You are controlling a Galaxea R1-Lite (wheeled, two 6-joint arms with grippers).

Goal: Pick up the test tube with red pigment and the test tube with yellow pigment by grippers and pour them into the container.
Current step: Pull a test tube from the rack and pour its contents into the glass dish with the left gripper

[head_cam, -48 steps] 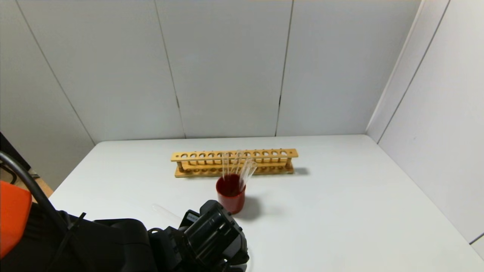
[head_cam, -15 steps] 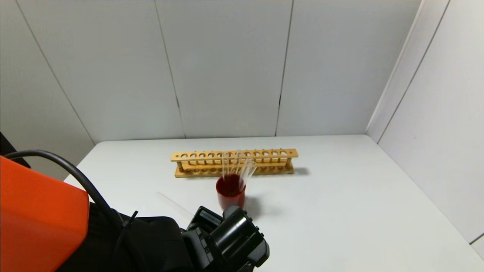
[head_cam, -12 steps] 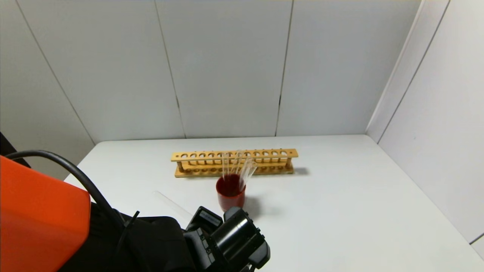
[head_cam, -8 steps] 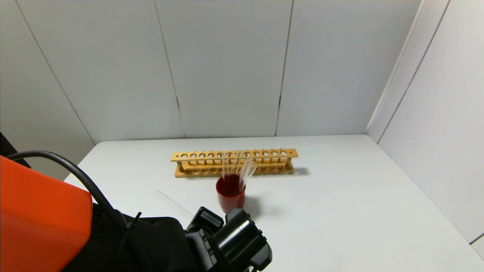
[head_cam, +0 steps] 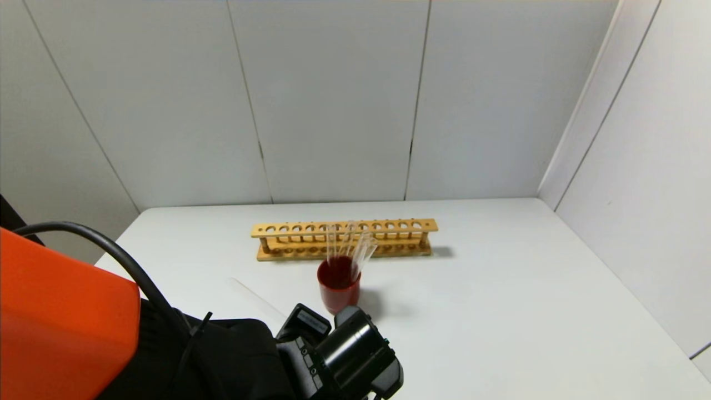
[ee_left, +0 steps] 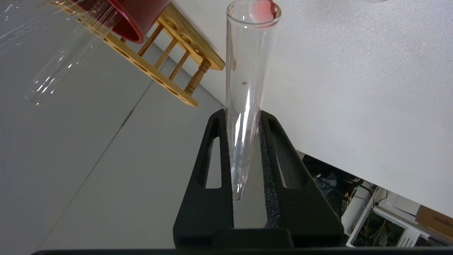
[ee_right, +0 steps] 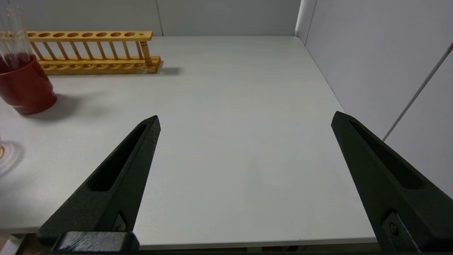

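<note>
Test tube with red pigment is sitting clamped in the left gripper, both pads squeezing it nearer its mouth, mouth pointing away toward the table.

Head view: left arm is filling the near-left corner, wrist hanging low in front of the red cup. A faint clear tube is poking out from behind the wrist toward the left. Rack is standing behind the cup, a few clear tubes leaning in the cup. Container isn't showing here, prob hidden under the arm. Yellow tube: can't pick it out.

Left wrist view: tube is lying tipped, a red drop gathering at its rim. Risk 1: glass is slick and the grip is sitting nearer the mouth, so any jerk could be sliding it out. Risk 2: if the mouth isn't over the container, that drop is landing on the table. Can't see a vessel under it.

Right wrist view: right gripper is hovering wide open, holding nothing, near the table's front edge. A bit of clear glass is peeking in at the frame edge, poss the container. Risk 3: left arm is working close to the cup, so a swing could be knocking it and its tubes over.
</note>
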